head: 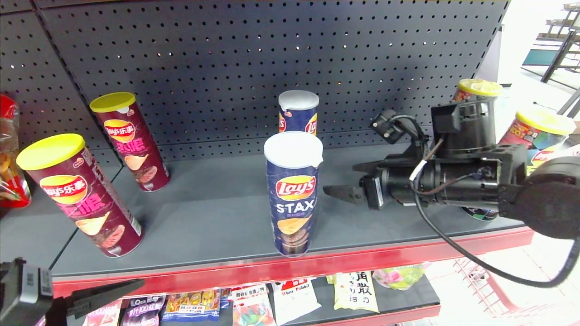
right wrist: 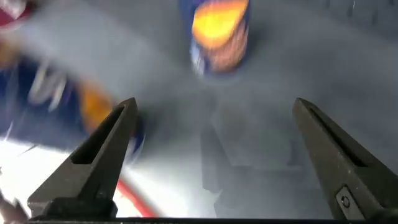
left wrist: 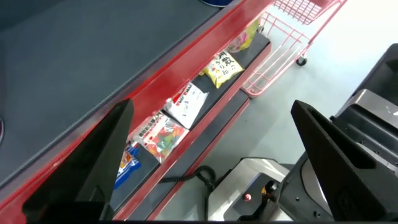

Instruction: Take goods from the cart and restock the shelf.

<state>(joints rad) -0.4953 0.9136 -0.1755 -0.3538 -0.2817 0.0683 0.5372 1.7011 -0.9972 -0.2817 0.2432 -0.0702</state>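
- Looking over the shelf (head: 213, 217), I see a flat matte grey deck with a glossy red front lip and a dark pegboard (head: 226, 54) behind it.
- The front blue can (head: 293, 194) is a tall glossy cylinder with a white plastic lid. It stands upright near the red lip.
- A second blue can (head: 298, 112) stands behind it, close to the pegboard.
- My right gripper (head: 340, 179) lies level over the deck just beside the front blue can, not touching it. Its pointed black fingers are apart with nothing between them.
- My left gripper (left wrist: 211, 104) sits low, below the lip, spread wide and empty.
- Two maroon cans (head: 79, 194) with yellow lids stand to the left.
- Yellow-lidded cans (head: 539, 127) on the right are partly hidden behind my arm.
- A red bag (head: 9, 154) is cut off by the frame.
- Through the right wrist camera I see the blurred lower parts of two blue cans and cannot tell which can is which.
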